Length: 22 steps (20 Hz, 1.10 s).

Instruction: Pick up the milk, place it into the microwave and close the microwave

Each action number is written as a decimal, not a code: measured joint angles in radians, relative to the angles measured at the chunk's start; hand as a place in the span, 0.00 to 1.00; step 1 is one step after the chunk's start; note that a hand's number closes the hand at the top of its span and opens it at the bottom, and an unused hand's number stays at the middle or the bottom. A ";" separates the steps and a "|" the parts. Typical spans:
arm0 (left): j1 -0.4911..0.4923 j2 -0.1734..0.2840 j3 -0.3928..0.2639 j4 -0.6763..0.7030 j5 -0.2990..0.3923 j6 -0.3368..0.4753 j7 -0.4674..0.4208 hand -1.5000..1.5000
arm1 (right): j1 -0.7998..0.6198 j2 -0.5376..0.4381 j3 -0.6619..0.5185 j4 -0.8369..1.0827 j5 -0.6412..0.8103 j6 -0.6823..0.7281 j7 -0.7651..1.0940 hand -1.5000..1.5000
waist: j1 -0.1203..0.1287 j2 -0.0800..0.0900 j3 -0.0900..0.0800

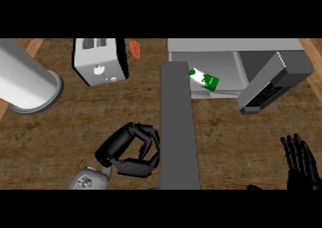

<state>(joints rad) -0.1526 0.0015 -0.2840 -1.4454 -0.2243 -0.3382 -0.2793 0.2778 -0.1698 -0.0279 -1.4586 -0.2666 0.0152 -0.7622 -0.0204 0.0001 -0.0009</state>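
The white and green milk carton (204, 79) lies tilted just inside the open microwave (236, 46) at the back right. The microwave's door (177, 129) stands wide open, a long grey slab reaching toward me down the middle of the view. My left hand (127, 152) is close against the door's left face near its outer end, fingers curled with nothing in them. Whether it touches the door is unclear. My right hand (300, 164) rests open at the lower right, fingers up. The keypad panel (265, 94) shows at the microwave's right side.
A toaster (101, 62) stands at the back, left of the door, with a small red-orange item (134, 49) beside it. A large grey cylinder (22, 75) occupies the far left. The wooden counter (65, 133) lies bare around the left hand.
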 measured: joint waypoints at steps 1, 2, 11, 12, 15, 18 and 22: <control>-0.027 0.002 -0.019 0.018 -0.009 0.017 -0.006 1.00 | 0.018 -0.006 0.000 -0.019 0.003 0.003 0.000 0.00 | 0.000 0.000 0.000; -0.052 0.003 -0.049 0.048 -0.014 0.047 -0.019 1.00 | 0.025 -0.014 -0.004 -0.037 0.003 0.006 0.008 0.00 | 0.000 0.000 0.000; -0.258 0.006 -0.364 0.288 0.118 0.336 0.046 1.00 | 0.051 -0.074 -0.036 -0.172 -0.036 0.067 0.055 0.00 | -0.021 0.003 0.000; -0.280 0.006 -0.400 0.314 0.144 0.362 0.054 1.00 | 0.061 -0.078 -0.033 -0.194 -0.042 0.079 0.060 0.00 | -0.027 0.003 -0.001; -0.346 0.005 -0.496 0.389 0.227 0.414 0.077 1.00 | 0.052 -0.093 -0.024 -0.241 -0.063 0.105 0.096 0.00 | -0.048 0.008 -0.001; -0.405 0.005 -0.575 0.443 0.309 0.453 0.092 0.00 | 0.043 -0.114 -0.019 -0.287 -0.082 0.128 0.131 0.00 | -0.071 0.012 -0.002; -0.450 0.006 -0.630 0.462 0.415 0.520 0.075 1.00 | 0.026 -0.147 -0.013 -0.350 -0.109 0.162 0.176 0.00 | -0.109 0.021 -0.003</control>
<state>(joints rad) -0.6030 0.0073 -0.9135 -0.9834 0.1904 0.1820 -0.2038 0.3033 -0.3168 -0.0408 -1.8082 -0.3753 0.1767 -0.5858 -0.1294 0.0211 -0.0039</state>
